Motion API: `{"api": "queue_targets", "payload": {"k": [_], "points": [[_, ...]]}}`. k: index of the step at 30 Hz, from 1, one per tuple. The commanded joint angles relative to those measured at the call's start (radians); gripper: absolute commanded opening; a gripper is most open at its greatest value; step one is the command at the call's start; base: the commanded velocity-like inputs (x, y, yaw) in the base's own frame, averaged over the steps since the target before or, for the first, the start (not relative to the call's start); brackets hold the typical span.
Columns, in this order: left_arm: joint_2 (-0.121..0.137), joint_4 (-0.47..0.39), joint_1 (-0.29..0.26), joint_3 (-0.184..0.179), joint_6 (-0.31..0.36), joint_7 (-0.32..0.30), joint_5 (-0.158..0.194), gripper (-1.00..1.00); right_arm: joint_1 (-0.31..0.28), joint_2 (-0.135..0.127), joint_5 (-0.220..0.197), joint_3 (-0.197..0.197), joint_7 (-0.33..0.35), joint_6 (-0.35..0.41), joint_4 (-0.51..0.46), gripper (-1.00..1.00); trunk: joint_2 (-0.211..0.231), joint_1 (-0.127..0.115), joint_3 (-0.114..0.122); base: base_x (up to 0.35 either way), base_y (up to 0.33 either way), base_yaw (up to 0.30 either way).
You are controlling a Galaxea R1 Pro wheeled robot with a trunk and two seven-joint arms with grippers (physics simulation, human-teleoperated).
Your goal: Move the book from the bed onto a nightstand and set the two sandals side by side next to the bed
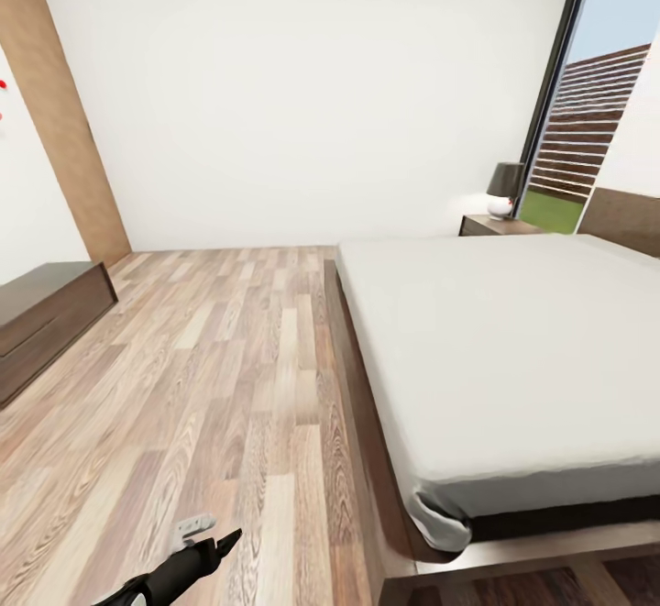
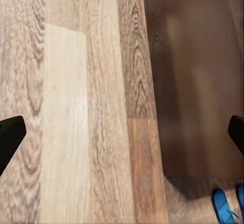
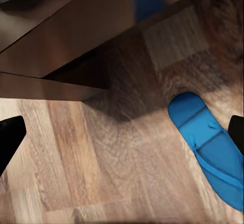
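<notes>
Between open end effector (image 3: 122, 132) fingers, sandal (image 3: 208, 145)

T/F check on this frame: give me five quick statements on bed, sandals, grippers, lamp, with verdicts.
1. The mattress top is bare in the head view. True.
2. A blue sandal lies on the wood floor near the bed frame. True.
3. The right gripper is shut on the sandal. False: its fingers stand wide apart and hold nothing.
4. A lamp stands on the nightstand beyond the bed. True.
5. The left gripper holds a book. False: it is open over bare floor, with blue sandals at the picture's corner.
</notes>
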Motion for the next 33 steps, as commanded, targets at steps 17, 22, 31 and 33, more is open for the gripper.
{"api": "queue_targets", "payload": {"k": [17, 22, 31, 33], "points": [[0.0, 0.0, 0.0, 0.001, 0.004, -0.005, 0.005, 1.0, -0.001, -0.001, 0.003, -0.008, 0.004, 0.003, -0.003, 1.0, 0.049, -0.027, 0.022, 0.0, 0.0, -0.279], [0.0, 0.0, 0.0, 0.002, 0.004, -0.005, 0.005, 1.0, -0.001, -0.001, 0.003, -0.008, 0.005, 0.003, -0.004, 1.0, 0.049, -0.027, 0.024, 0.0, 0.0, -0.283], [0.0, 0.0, 0.0, 0.002, 0.004, -0.005, 0.005, 1.0, -0.001, -0.001, 0.003, -0.009, 0.005, 0.003, -0.005, 1.0, 0.049, -0.027, 0.028, 0.0, 0.0, -0.283], [0.0, 0.0, 0.0, 0.002, 0.004, -0.005, 0.005, 1.0, -0.001, -0.001, 0.003, -0.009, 0.005, 0.003, -0.005, 1.0, 0.049, -0.027, 0.028, 0.0, 0.0, -0.283]]}}
